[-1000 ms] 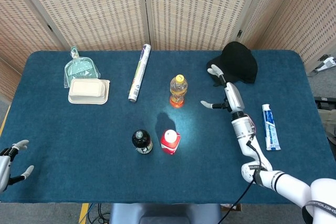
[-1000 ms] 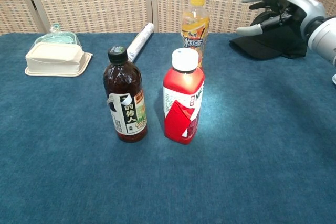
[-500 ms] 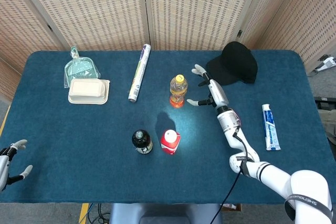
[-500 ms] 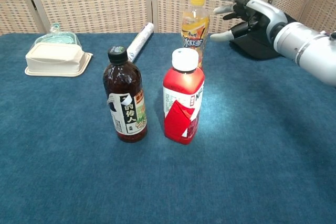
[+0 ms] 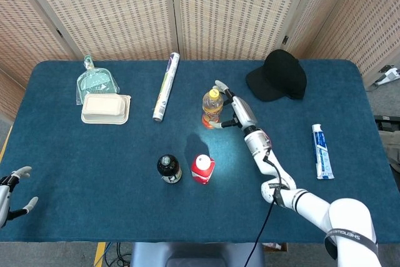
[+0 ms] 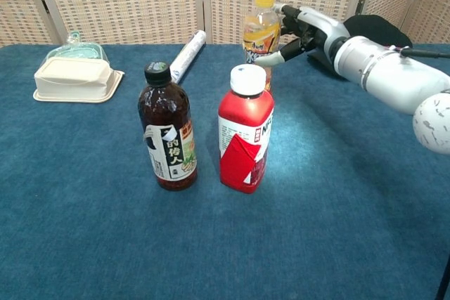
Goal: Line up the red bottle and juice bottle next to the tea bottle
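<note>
The dark tea bottle (image 5: 168, 169) (image 6: 166, 128) stands upright at the table's front middle, and the red bottle (image 5: 202, 168) (image 6: 244, 131) with its white cap stands close on its right. Further back stands the yellow-capped juice bottle (image 5: 212, 108) (image 6: 261, 33). My right hand (image 5: 234, 112) (image 6: 306, 29) is at the juice bottle's right side, fingers spread, the thumb in front of the bottle and the other fingers behind it, not closed on it. Low at the table's front left corner, my left hand (image 5: 9, 195) is open and holds nothing.
A black cap (image 5: 278, 75) (image 6: 373, 29) lies at the back right and a toothpaste tube (image 5: 320, 151) at the right. A rolled paper (image 5: 166, 86) (image 6: 187, 54) lies behind the bottles. A white box (image 5: 105, 108) (image 6: 74, 79) and a green scoop (image 5: 95, 82) sit back left.
My right hand has swept left from beside the black cap to the juice bottle, and its fingers now reach around the bottle. The bottles and the left hand stayed put.
</note>
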Tool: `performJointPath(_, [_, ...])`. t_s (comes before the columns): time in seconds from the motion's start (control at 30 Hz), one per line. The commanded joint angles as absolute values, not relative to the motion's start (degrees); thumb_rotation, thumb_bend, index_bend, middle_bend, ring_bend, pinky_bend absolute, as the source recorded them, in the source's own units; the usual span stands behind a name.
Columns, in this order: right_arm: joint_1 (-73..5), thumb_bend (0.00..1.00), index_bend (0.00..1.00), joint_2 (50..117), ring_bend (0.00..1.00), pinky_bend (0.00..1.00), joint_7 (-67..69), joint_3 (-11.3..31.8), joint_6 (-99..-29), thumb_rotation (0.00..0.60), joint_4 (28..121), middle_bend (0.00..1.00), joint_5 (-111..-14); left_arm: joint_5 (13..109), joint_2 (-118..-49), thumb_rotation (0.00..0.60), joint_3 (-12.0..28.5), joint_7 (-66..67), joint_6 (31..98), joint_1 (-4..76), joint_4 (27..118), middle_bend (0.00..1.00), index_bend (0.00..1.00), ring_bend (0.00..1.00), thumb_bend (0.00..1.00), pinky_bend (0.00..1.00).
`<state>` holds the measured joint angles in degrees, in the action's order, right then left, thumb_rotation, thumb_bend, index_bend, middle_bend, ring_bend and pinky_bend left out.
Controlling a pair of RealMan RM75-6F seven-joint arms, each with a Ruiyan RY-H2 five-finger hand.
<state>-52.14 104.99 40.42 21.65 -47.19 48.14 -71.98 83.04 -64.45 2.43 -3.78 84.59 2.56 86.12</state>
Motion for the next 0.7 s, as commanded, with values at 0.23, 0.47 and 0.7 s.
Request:
performJointPath(0.23, [-53.7,0.02,0.07,106.7,0.12,0.32,39.5,22.3,-45.2,0.6,45.5,0.16,-70.6,82.9,-64.4,0.6,2.5,-3.8,84.4,2.6,86.1,0.33,0.42,0.36,0.21,0.55])
performJointPath(0.47, [-54.4,0.04,0.16,107.9,0.15,0.33,39.7,22.5,-44.0,0.6,42.6,0.23,-70.0,82.9,-64.5,0.6,2.5,-3.9,84.4,2.6,86.1,0.33,0.42,0.36,0.21,0.55])
performJointPath(0.7, [-54.7,0.1,0.3,109.1,0.25,0.44,39.3,22.6,-44.5,0.6,40.2,0.34,-69.9,82.9,-64.5,0.6,2.4,-3.9,84.3,2.6,86.1,0.33,0.42,0.36,0.21,0.55])
